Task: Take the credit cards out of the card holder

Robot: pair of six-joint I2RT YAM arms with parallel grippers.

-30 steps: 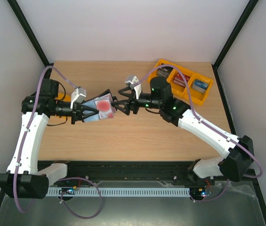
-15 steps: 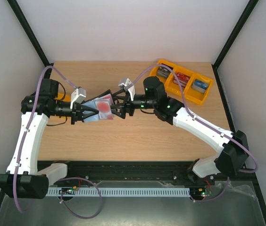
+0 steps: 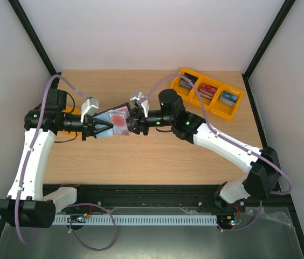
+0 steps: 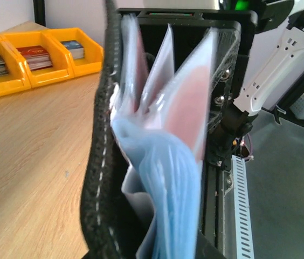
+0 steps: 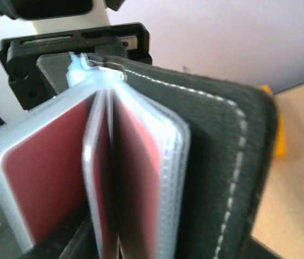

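Above the bench (image 3: 157, 156), your left jaws clamp the card holder (image 4: 99, 162) tightly, and the right jaws reach its pockets, how far closed I cannot tell, so pinch only one of the credit cards (image 3: 121, 121) and pull straight.

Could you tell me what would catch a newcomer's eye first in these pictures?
The black card holder hangs open in mid-air over the middle of the table, pinched by the left gripper, with the right gripper at its opposite edge. Its clear pockets fan out with red-marked credit cards inside. A yellow tray of card stacks sits at the table's back right corner.
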